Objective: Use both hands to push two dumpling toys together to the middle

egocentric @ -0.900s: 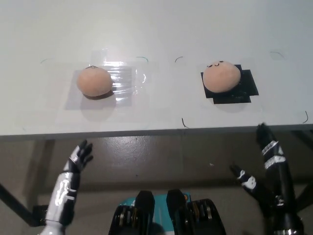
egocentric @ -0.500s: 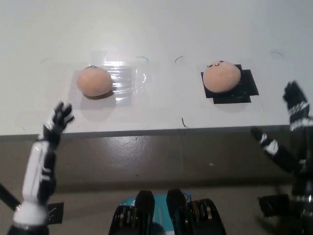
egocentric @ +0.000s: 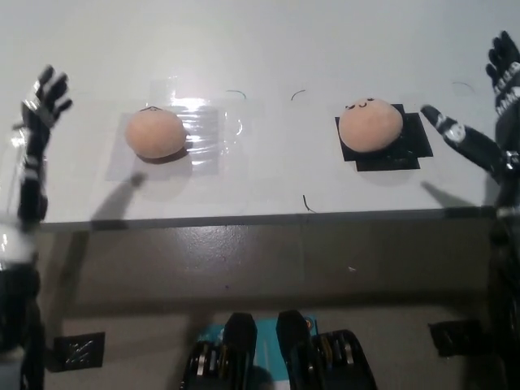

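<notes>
Table edge is nearest. Beyond it, left dumpling sits on a clear tape patch, right dumpling on a black square, well apart from each other. Left hand hangs over the table's left side, outboard of its dumpling, fingers spread, empty. Right hand at far right, outboard of the right dumpling, fingers wide, not touching.

White table, two dumpling toys, clear film, black patch
</notes>
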